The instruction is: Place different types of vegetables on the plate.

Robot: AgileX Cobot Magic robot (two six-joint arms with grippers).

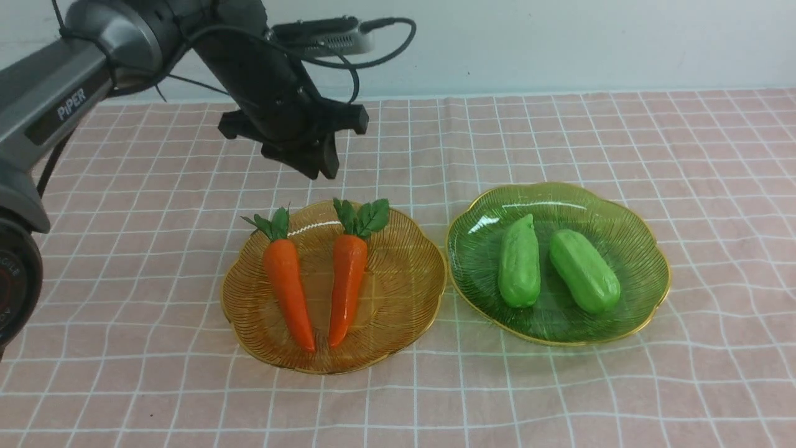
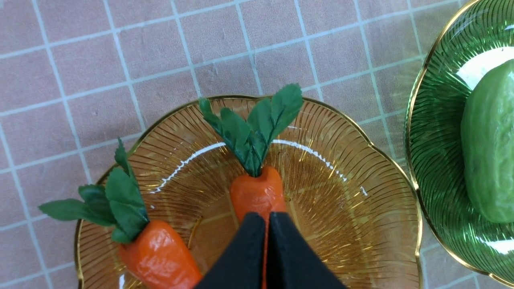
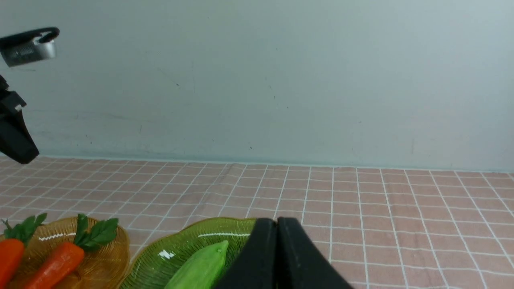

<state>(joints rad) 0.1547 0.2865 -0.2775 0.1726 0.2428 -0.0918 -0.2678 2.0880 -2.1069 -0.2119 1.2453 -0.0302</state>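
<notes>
Presently, on a pink white-checked cloth (image 1: pixel 559 137):

Item 1. Two glossy orange toy carrots with green leafy tops, left carrot (image 1: pixel 289 292) and right carrot (image 1: pixel 347 286), side by side, tips nearly meeting, on a ribbed amber glass plate (image 1: pixel 404 292). Judged light, stiff and slick. Grip across the thick shoulder, because the taper may slip out.

Item 2. Two stubby light-green bumpy toy cucumbers, left cucumber (image 1: pixel 519 264) and right cucumber (image 1: pixel 584 270), apart, on a ribbed green glass plate (image 1: pixel 647 249) just beside the amber one. Judged light and firm. Grip across the middle.

Item 3. Left gripper (image 1: pixel 317 169): jaws pressed together, empty, hovering above the amber plate's far side.

Item 4. Right gripper (image 3: pixel 277 224): jaws together, holding nothing, near the green plate.
</notes>
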